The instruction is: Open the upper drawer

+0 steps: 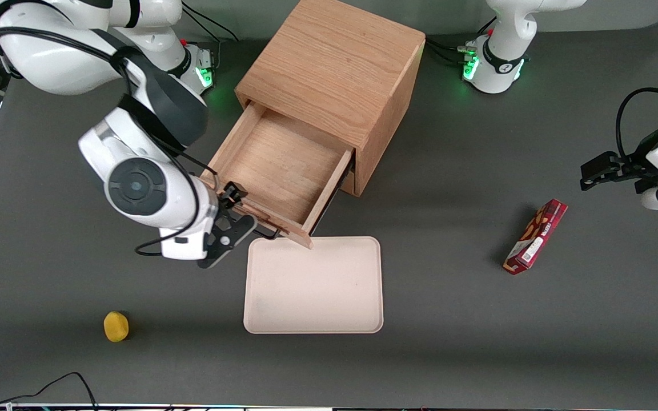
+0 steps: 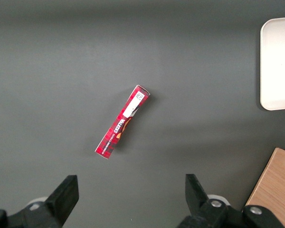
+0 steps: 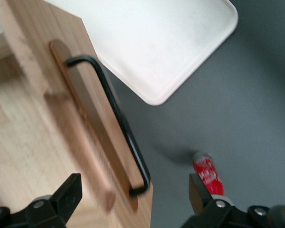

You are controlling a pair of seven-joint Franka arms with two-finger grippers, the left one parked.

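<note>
I read the gripper as spread, holding nothing: in the right wrist view both fingertips stand well apart with the handle of the upper drawer between them and clear of each, so no contact that I can see. It sits at the drawer's front panel, on the working arm's side of it, well above the worktop. The upper drawer is pulled well out of the cabinet, its wooden box exposed from above, and its front corner overhangs the edge of the tray. Cabinet stands near the table edge farthest from the front camera, roughly mid-width, turned at an angle. The cream tray lies just in front of the drawer, nearer the front camera. A yellow object sits toward the working arm's end, close to the table edge nearest the front camera. A red carton lies toward the parked arm's end, well apart from the tray.
</note>
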